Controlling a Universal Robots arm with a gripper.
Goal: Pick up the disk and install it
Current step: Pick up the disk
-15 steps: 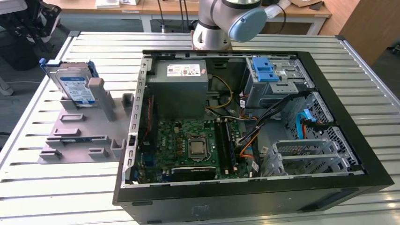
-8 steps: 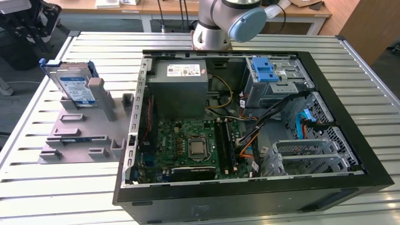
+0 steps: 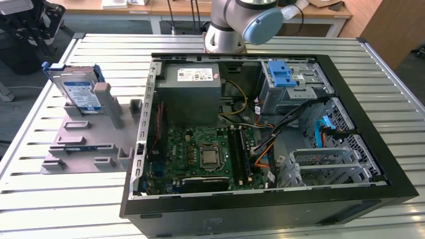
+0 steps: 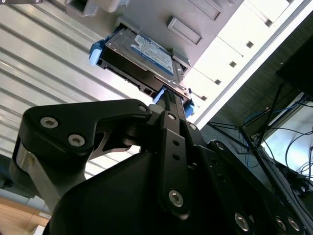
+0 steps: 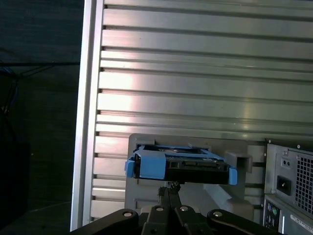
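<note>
Exterior view: the disk (image 3: 76, 92) stands on edge in a grey holder (image 3: 79, 144) on the slatted tabletop (image 3: 40, 199). It is on the exterior view's left of the open computer case (image 3: 265, 209) and apart from it. Inside the case, a drive cage (image 3: 305, 87) with a blue latch sits near the power-supply box (image 3: 192, 94). In both wrist views the pincer (image 5: 168, 187) has its fingers drawn together, holding nothing. Its tip is above the disk's blue-bracketed edge, not touching it.
</note>
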